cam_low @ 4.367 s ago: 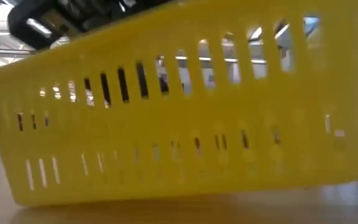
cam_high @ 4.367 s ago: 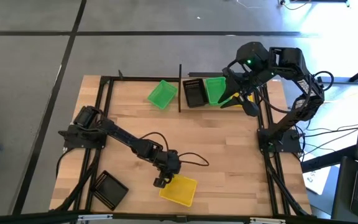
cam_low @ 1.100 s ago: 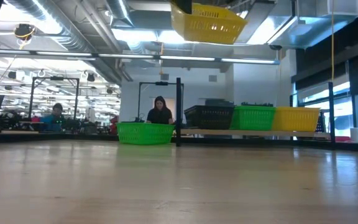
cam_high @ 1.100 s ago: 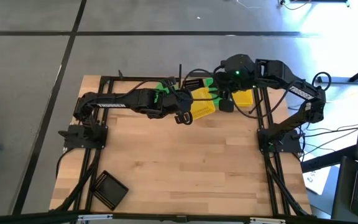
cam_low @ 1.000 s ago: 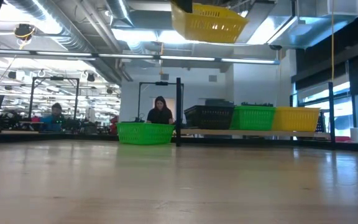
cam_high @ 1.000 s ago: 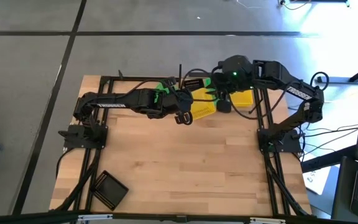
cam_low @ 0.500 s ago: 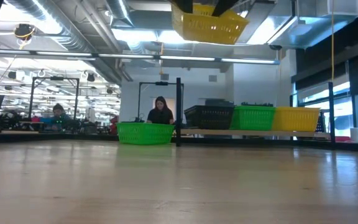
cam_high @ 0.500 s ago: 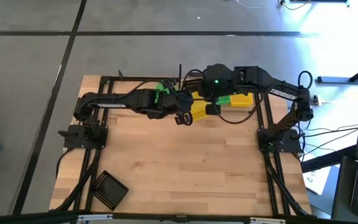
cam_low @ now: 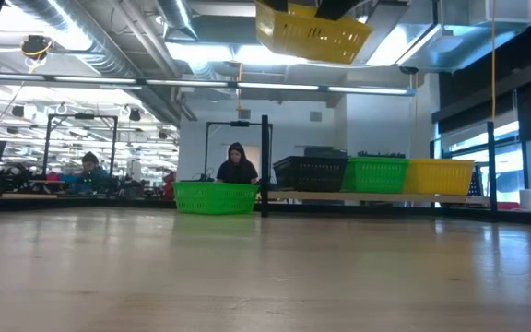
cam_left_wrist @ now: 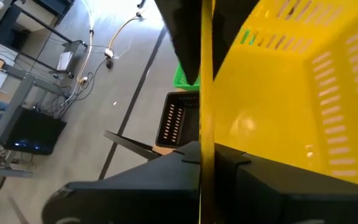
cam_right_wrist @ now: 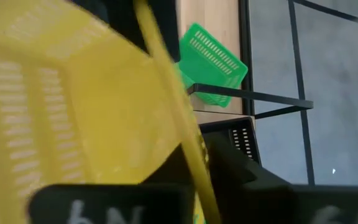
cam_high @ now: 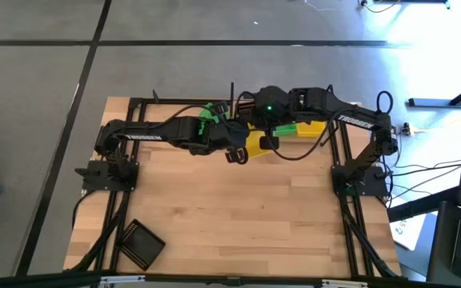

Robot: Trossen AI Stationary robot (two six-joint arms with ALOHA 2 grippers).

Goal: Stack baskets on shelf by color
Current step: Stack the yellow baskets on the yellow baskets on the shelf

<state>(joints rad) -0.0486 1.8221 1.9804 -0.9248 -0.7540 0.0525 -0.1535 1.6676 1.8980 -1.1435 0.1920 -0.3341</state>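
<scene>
A wide plank-patterned wooden table (cam_high: 238, 208) is framed by black metal posts, with an open workshop behind where two people are seated far off. Along the far edge, the shelf (cam_low: 376, 195) carries a black basket (cam_low: 310, 173), a green basket (cam_low: 376, 174) and a yellow basket (cam_low: 439, 176); another green basket (cam_low: 215, 196) sits beside it. A lone black basket (cam_high: 141, 242) lies at the near left corner. A perforated yellow basket held aloft (cam_low: 312, 32) is clamped by the left gripper (cam_high: 235, 152) at one rim and the right gripper (cam_high: 266, 141) is closing on the same rim.
</scene>
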